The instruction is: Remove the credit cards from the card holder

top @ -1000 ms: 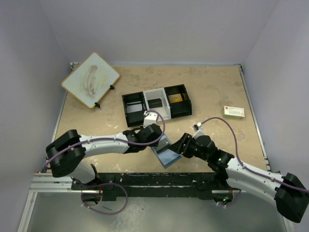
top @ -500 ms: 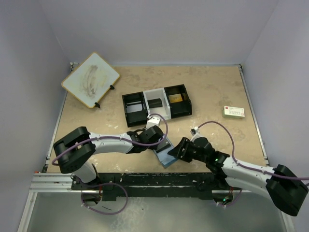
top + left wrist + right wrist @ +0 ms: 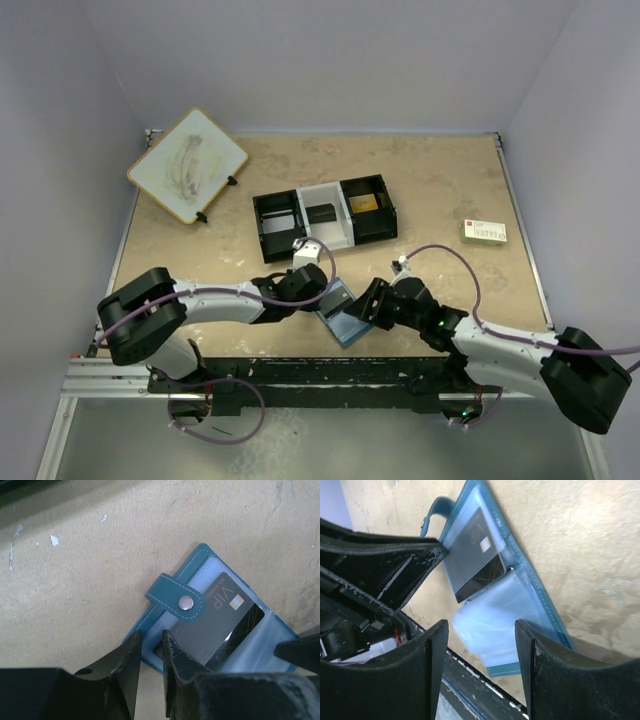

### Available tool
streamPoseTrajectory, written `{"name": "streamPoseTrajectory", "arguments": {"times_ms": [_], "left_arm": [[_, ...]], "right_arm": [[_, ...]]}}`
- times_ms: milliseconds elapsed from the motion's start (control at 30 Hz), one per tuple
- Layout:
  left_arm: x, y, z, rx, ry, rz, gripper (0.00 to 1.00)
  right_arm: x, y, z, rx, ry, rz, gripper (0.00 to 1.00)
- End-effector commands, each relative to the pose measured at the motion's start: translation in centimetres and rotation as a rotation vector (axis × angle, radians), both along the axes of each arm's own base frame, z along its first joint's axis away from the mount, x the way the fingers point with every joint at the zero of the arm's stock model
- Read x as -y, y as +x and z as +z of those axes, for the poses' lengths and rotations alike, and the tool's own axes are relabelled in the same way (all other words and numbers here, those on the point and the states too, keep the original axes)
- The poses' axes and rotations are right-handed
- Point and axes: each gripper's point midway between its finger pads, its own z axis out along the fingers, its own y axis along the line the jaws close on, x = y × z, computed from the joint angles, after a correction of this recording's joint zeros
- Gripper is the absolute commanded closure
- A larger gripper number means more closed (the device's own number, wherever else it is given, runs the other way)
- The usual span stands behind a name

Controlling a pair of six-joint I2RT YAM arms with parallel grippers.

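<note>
Behind the left gripper's [image 3: 151, 639] own fingers, the near end of the dark card [image 3: 225, 615] and the card holder's [image 3: 207, 567] edge are hidden. Whether the fingers pinch anything cannot be told. The print beside the card's "VIP" is too small to read. One finger of the right gripper [image 3: 481, 627] covers the holder's near corner. From above, only the left wrist hides its fingertips.
</note>
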Motion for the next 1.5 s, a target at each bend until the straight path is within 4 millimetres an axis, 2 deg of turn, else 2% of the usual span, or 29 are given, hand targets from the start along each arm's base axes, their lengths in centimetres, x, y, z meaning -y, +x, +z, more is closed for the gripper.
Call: {"name": "streamPoseTrajectory", "arguments": {"times_ms": [0,133,233,367,533,633,733,867,1000,1367,1467], "left_arm": [[-0.3,-1.8,-0.3,-0.071,-0.071,0.031,0.80],[-1.2,-2.0,-0.7,-0.078,-0.075,0.076,0.81],[-0.9,-2.2,-0.7,-0.087,-0.089,0.075,0.81],[-0.1,-2.5,-0.1,-0.078,-0.115,0.071,0.81],[0.2,-2.9,0.1,-0.072,-0.120,0.085,0.82],[-0.1,-3.0,-0.2,-0.073,-0.109,0.095,0.82],[-0.3,-3.0,-0.2,-0.072,-0.101,0.101,0.83],[-0.4,-2.9,-0.2,-0.070,-0.098,0.104,0.83],[-0.4,-2.9,-0.2,-0.068,-0.095,0.102,0.83],[0.2,-2.8,-0.4,-0.076,-0.086,0.095,0.83],[0.1,-2.8,-0.6,-0.075,-0.077,0.102,0.84]], "right_arm": [[2.5,0.5,-0.6,0.015,-0.149,-0.055,0.40],[2.9,-0.1,0.5,0.019,-0.184,-0.010,0.39],[2.6,-0.5,1.3,0.041,-0.159,0.022,0.38],[1.4,-0.5,2.8,0.083,-0.082,0.060,0.41],[-0.4,0.2,3.6,0.100,0.028,0.054,0.47],[-0.7,0.9,2.5,0.042,0.058,-0.019,0.56],[-0.3,1.8,1.0,0.021,0.060,-0.100,0.59],[0.0,1.2,-1.2,-0.051,0.066,-0.133,0.63],[-0.1,1.6,-1.1,-0.037,0.121,-0.161,0.65],[-0.8,2.9,-0.9,-0.025,0.116,-0.189,0.75],[-1.3,2.7,-1.1,-0.025,0.125,-0.162,0.81]]}}
